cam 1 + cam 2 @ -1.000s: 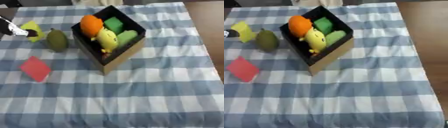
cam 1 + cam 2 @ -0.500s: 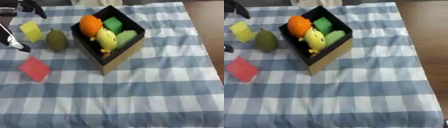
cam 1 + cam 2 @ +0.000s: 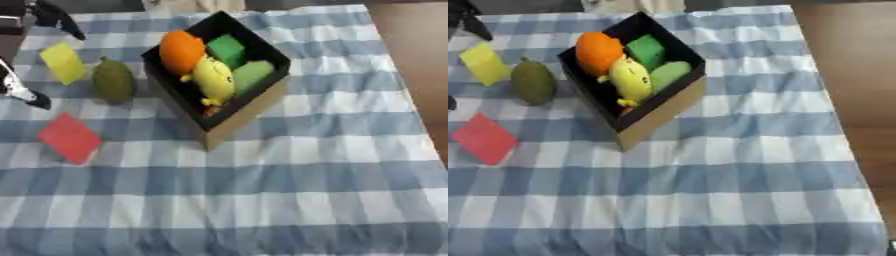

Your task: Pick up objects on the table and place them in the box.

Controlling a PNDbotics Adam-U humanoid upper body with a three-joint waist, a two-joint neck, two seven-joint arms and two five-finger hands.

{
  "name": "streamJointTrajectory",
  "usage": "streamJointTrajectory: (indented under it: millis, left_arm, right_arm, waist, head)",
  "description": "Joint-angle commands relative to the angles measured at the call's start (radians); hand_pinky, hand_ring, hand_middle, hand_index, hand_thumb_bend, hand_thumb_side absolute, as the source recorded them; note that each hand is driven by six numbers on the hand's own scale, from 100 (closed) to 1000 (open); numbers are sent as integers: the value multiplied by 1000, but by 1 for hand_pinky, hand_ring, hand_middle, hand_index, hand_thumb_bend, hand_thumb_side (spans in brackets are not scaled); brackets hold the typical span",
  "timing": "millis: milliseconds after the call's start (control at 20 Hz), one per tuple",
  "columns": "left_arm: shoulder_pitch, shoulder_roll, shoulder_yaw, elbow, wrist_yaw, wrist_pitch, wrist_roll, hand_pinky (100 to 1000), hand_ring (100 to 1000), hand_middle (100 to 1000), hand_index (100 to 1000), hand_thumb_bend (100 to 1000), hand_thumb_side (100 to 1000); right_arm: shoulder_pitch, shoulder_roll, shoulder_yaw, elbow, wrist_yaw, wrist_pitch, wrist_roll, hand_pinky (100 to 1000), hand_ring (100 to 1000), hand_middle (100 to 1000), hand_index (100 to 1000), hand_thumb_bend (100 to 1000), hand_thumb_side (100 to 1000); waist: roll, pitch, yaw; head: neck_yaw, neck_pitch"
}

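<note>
Blue-and-white checked cloth [image 3: 289,170] is covering the table you are working over, wrinkled a little and lying askew in both views. Near its far middle the box [image 3: 241,112] is sitting upright — black inside, tan cardboard outside — and it is already holding an orange ball [image 3: 181,50], a green block [image 3: 227,48], a yellow toy [image 3: 213,79] and a pale green piece [image 3: 252,73], all packed together.

Left of the box, three things are lying on the cloth: a dark green fruit [image 3: 114,80] just beside the box wall, a yellow card [image 3: 64,62] beyond it toward the far left, and a red card [image 3: 69,138] nearer you, well apart from the box.

Your left hand [image 3: 19,87] is showing at the left edge in the left eye view, one white-and-black finger with a dark tip between the yellow card and the red card, touching neither; its fingers are standing wide open. In the right eye view that same finger is reduced to a dark sliver at the frame edge. The hand's other, black finger is reaching in at the top left corner in both views, above the yellow card.

Bare brown tabletop is running along the right side of the cloth — the right eye view is showing more of it.
</note>
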Motion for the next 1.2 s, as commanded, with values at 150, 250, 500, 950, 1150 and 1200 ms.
streamJointTrajectory:
  millis: [150, 250, 500, 950, 1150, 1200]
  left_arm:
    - [16, 56, 2, -6, 42, -102, -144, 959, 909, 818, 895, 696, 467]
    - [33, 61, 2, -8, 54, -97, -145, 955, 904, 810, 884, 694, 469]
    - [83, 75, 10, -35, 73, -90, -145, 947, 891, 801, 874, 708, 449]
    - [129, 71, 17, -50, 48, -71, -128, 950, 881, 773, 876, 706, 467]
    - [131, 57, 11, -40, 58, -62, -120, 946, 887, 791, 898, 679, 469]
    - [133, 53, 9, -37, 64, -61, -120, 945, 888, 795, 902, 676, 466]
  right_arm:
    - [2, -29, -1, -20, 2, -126, 131, 987, 1000, 385, 978, 100, 499]
    - [3, -28, -1, -20, 2, -125, 131, 988, 1000, 383, 979, 100, 498]
    - [1, -25, -2, -20, 9, -118, 131, 991, 1000, 380, 980, 100, 498]
    - [4, -10, 3, -20, 23, -113, 131, 994, 1000, 374, 981, 100, 485]
    - [3, -6, 6, -20, 32, -108, 131, 995, 1000, 370, 982, 100, 479]
    - [2, -4, 6, -20, 33, -108, 131, 996, 1000, 370, 982, 100, 480]
  waist:
    - [8, -31, 2]
    - [7, -31, 2]
    - [6, -30, 9]
    - [2, -29, 12]
    - [1, -27, 10]
    - [0, -26, 9]
  head:
    - [-5, 5]
    - [-5, 5]
    - [-10, 5]
    - [-10, 5]
    - [-9, 5]
    - [-9, 5]
